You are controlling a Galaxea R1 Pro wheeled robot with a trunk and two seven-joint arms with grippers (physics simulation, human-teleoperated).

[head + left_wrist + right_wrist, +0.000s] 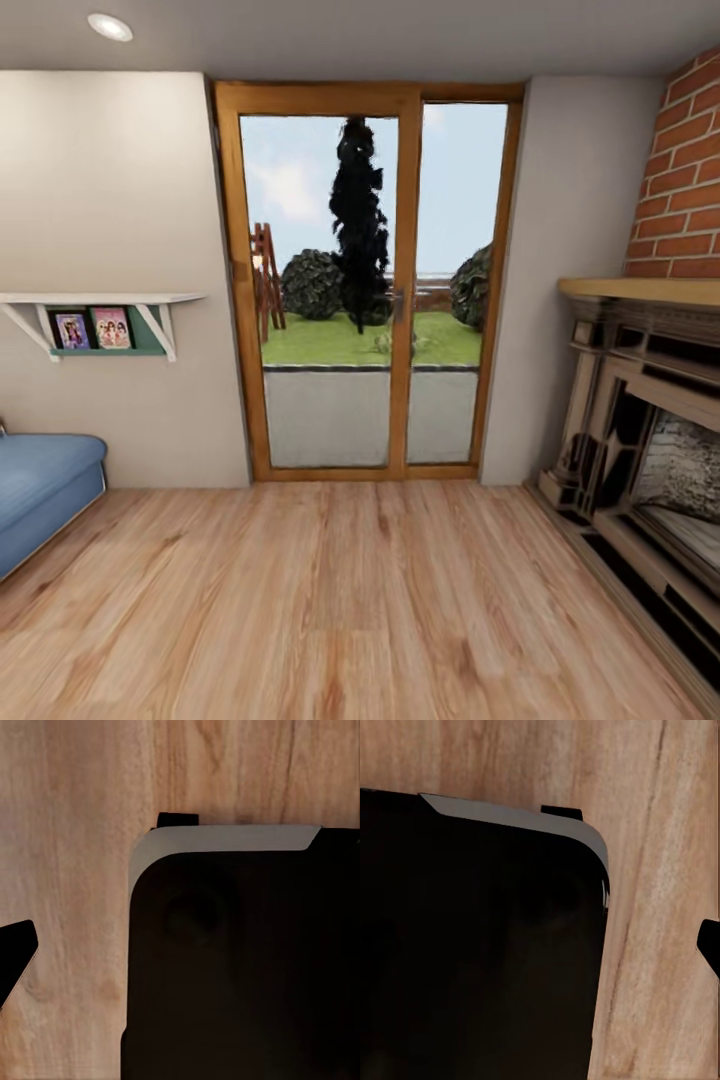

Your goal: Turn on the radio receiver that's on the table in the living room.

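The radio receiver and the table are out of view. I face a wall of the living room with a wood-framed glass door (365, 280) looking onto a garden. Light wood plank floor (330, 600) stretches ahead of me. Both wrist views look down at that floor and at my own dark base (240, 967) (472, 945) with its grey rim. One dark fingertip (15, 956) of the left gripper pokes in at the frame edge, and a sliver of a right fingertip (711, 945) does the same. Neither view shows how the jaws stand.
The end of a blue sofa (45, 490) sits at the left by the wall. Above it hangs a white shelf (100, 315) with two pictures. A brick fireplace (650, 470) with a wooden mantel juts out along the right side.
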